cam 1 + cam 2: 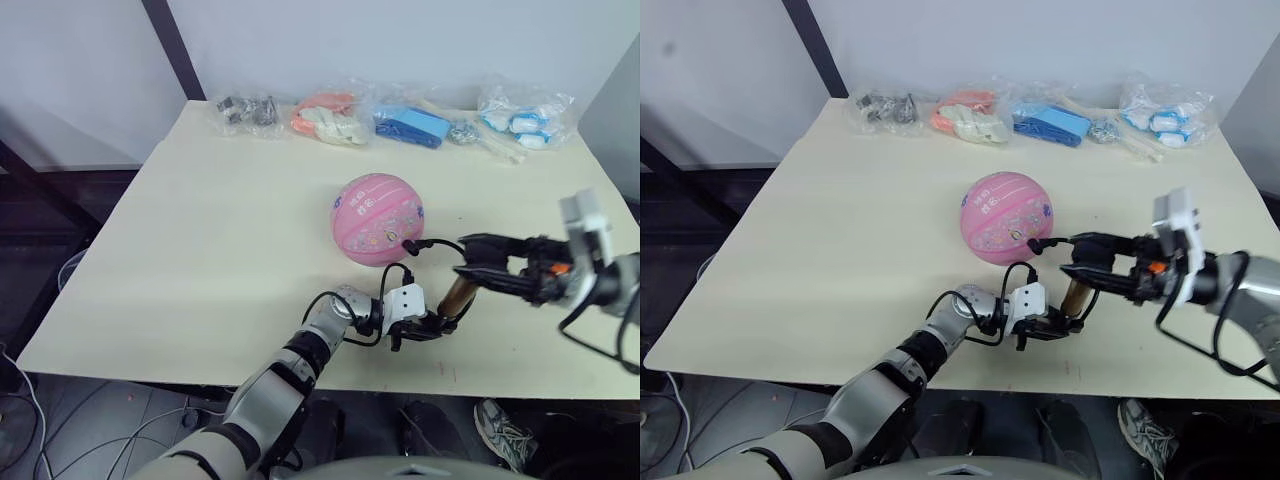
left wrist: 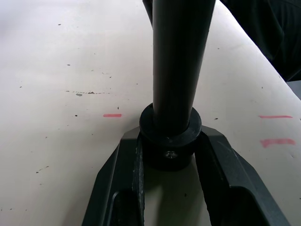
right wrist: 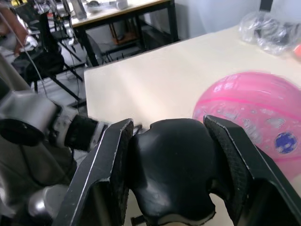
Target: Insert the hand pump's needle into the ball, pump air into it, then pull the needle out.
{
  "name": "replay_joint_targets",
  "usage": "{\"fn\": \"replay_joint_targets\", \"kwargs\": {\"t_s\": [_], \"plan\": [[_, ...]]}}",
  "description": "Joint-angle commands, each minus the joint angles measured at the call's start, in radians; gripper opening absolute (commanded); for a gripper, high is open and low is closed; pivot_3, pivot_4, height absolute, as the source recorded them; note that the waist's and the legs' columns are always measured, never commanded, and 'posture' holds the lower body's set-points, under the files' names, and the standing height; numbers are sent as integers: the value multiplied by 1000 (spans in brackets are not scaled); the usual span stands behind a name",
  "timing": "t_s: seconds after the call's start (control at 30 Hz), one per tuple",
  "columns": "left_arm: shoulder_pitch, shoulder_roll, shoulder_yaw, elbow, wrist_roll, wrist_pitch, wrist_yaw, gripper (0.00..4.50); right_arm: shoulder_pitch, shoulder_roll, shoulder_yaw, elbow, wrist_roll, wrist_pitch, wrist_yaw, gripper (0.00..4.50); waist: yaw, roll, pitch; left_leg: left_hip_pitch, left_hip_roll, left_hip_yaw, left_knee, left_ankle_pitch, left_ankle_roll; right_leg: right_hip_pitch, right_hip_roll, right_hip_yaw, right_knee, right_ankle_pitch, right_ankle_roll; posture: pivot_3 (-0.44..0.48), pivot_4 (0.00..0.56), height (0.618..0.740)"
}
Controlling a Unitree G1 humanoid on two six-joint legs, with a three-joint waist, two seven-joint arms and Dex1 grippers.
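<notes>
Near the table's (image 1: 200, 250) front edge, the left gripper (image 1: 432, 325) clamps the hand pump's (image 1: 457, 296) base steady while the right gripper (image 1: 478, 268) pinches its handle, hose reaching the ball (image 1: 377, 218).

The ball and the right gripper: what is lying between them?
The pump's thin black hose bridges from the ball to the right gripper, seen in both eye views.

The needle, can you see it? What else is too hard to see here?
- Needle: too small to tell in the eye views; the hose ends at the ball, so whether it is inside is unclear.
- Hand pump: its top is covered by the right gripper.
- Bags at the table's far edge: contents too small to name.
</notes>
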Motion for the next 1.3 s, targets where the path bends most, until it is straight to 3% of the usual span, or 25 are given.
{"fn": "replay_joint_targets", "kwargs": {"t_s": [0.03,0.17,0.33,0.8,1.3], "plan": [[24,23,-11,49,39,31,10,1056,69,61,147,109,-226,-135,-11,1945,-3,-2,-4,1,0,0,-1,0,0,0,0,0,0,0,0,0,150,736],[24,24,-11,49,39,32,10,1056,101,88,193,145,-300,-218,20,1945,-5,-1,-5,3,0,0,-1,0,0,2,1,0,0,-1,1,0,150,736],[24,26,-10,49,39,32,9,1056,91,84,167,117,-274,-207,16,1945,-5,0,-6,4,0,0,-1,0,0,2,1,0,0,0,0,0,150,736],[23,33,-14,54,42,23,-4,1056,-82,-158,-201,-26,150,73,50,1945,0,7,1,-3,0,-1,-1,0,0,-2,0,0,0,0,-1,0,150,736],[18,26,-18,67,46,16,-4,1056,-284,-282,-315,51,304,192,25,1945,2,9,6,-5,0,1,-1,0,0,-5,-1,1,0,0,-1,0,150,736]]}}
